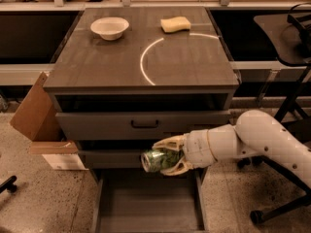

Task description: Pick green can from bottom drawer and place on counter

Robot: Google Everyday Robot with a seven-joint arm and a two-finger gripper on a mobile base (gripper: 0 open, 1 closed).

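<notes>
- I note the bottom drawer [146, 208] nearest the camera, pulled out and open. The part of its grey floor that I can see holds nothing.
- The end effector [163, 158] hangs above the rear part of that drawer, just in front of the lower drawer fronts. It reaches in from the right on the white arm [262, 140].
- Its fingers [170, 142] are closed round the green can [154, 160], one above and one below. The can lies on its side with a silvery end facing left.
- The can is clear of the drawer floor and touches nothing but the end effector. I judge the pick complete and the grasp sound as far as it shows.
- Behind the can I see the drawer with the black handle [144, 124], shut. A dark gap lies between it and the top.
- The desk [194, 67] stands above and beyond, well apart from the can. No part of the placing has been done.
- On the desk I record a white arc [146, 62], a white bowl [109, 28] at the far left and a yellow sponge [176, 24] at the far right. The near half of the surface is bare.
- Remaining, in my judgement: raise the can past the drawer fronts and over the front edge. Then turn it upright if wanted, set it down on the bare near half, and let go.
- The hazard I flag is the front lip of the desk during the rise.
</notes>
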